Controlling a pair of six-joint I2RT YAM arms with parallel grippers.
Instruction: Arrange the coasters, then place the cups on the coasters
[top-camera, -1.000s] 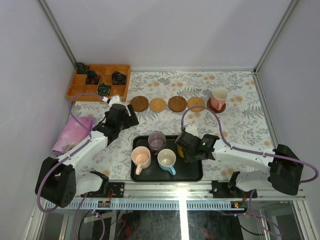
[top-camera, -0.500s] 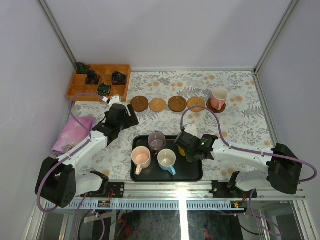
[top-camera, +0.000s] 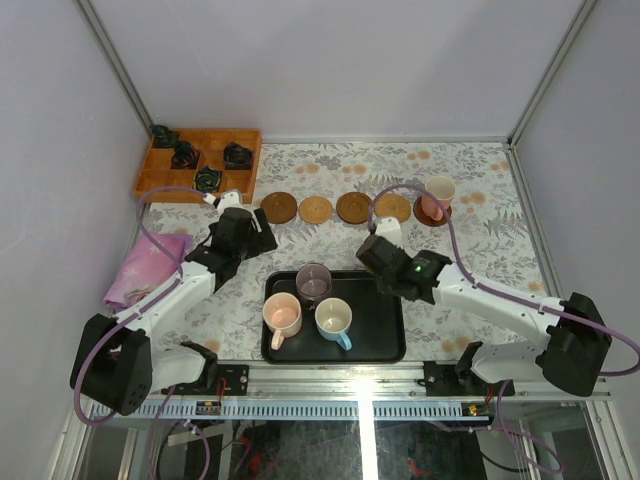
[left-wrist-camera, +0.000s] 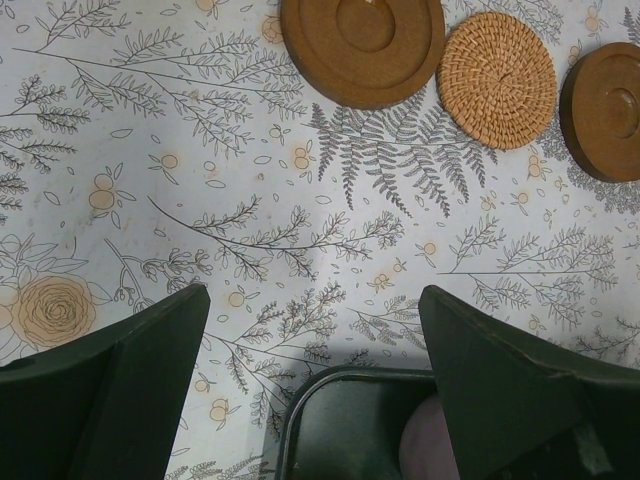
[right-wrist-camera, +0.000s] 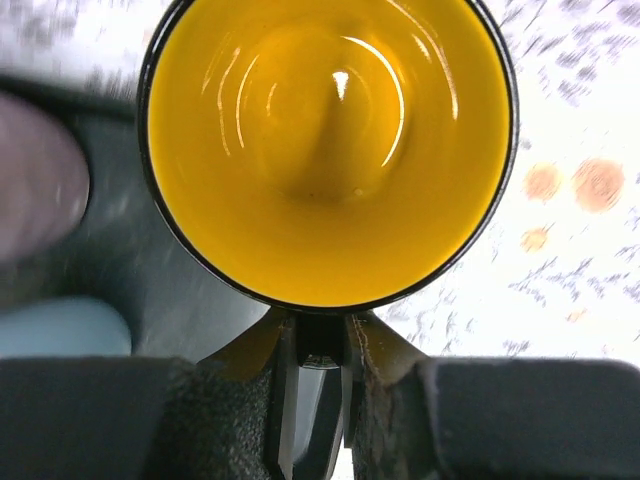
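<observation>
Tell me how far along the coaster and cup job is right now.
Done: the coasters sit in a row, with the salmon cup on the rightmost one. In hand: the right gripper holds the yellow cup. Remaining: that cup and the three cups on the tray need the four bare coasters.

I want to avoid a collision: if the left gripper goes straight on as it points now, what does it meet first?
Probably the patterned table, just short of the dark coaster; depth is unclear.
</observation>
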